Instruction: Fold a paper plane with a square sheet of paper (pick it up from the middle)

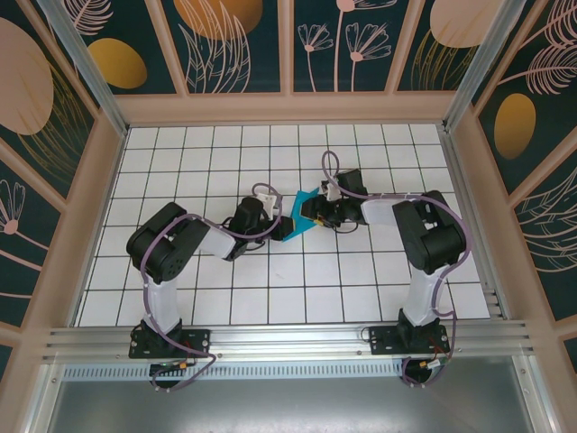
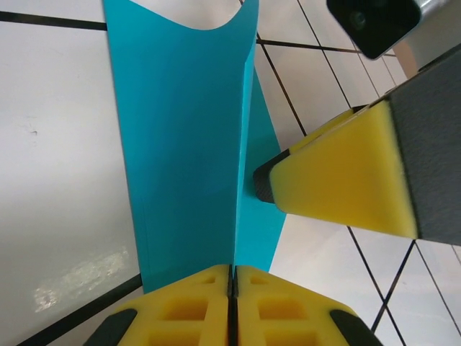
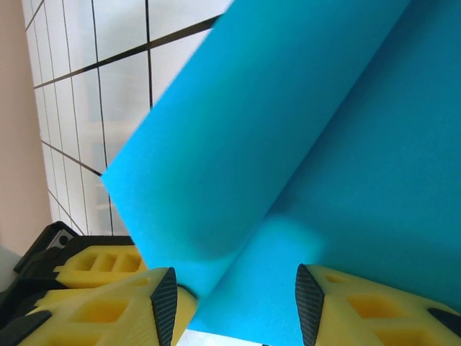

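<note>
In the top view, the square sheet of paper [image 1: 296,222] sits a little above the middle of the tiled table [image 1: 180,153], lifted and bent into a layered angular shape. The left gripper [image 1: 276,220] is at its 9 o'clock and the right gripper [image 1: 316,215] at its 3 o'clock, both close in on it.

In the left wrist view, the left gripper [image 2: 230,280] at 6 o'clock has its pads pressed together on the near edge of the teal sheet [image 2: 187,144]. The sheet rises from them in two leaves meeting along a vertical crease line. From 3 o'clock one yellow finger [image 2: 346,184] of the right gripper reaches in, its dark tip touching the right-hand leaf.

In the right wrist view, the right gripper [image 3: 230,303] is spread, with a soft, rounded bend of the paper [image 3: 302,130] lying between and above its fingers, not yet flattened.

This looks like an early fold, formed but uncreased. The next move probably needs the left pinch to hold firm while the right closes on the bend, edges aligned, to sharpen it.
</note>
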Controlling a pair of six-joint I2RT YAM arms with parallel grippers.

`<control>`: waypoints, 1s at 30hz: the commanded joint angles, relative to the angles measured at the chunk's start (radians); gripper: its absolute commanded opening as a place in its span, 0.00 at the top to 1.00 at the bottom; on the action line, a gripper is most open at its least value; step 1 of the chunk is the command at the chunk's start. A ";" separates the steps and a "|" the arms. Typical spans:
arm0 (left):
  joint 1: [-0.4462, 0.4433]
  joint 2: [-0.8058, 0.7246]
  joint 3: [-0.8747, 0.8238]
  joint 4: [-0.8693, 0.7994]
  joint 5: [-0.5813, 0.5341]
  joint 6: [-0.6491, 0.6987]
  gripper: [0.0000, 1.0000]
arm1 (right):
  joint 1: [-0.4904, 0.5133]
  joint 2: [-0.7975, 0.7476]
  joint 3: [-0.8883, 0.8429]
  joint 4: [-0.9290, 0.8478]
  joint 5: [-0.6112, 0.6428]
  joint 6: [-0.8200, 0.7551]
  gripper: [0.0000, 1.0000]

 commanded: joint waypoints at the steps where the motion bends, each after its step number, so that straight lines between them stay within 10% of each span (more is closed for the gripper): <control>1: 0.009 0.024 0.016 0.021 0.059 -0.039 0.88 | -0.006 0.023 0.028 0.014 -0.019 -0.037 0.50; 30: 0.027 0.000 0.003 0.021 0.059 -0.008 0.72 | 0.018 0.123 0.110 -0.172 0.182 0.041 0.48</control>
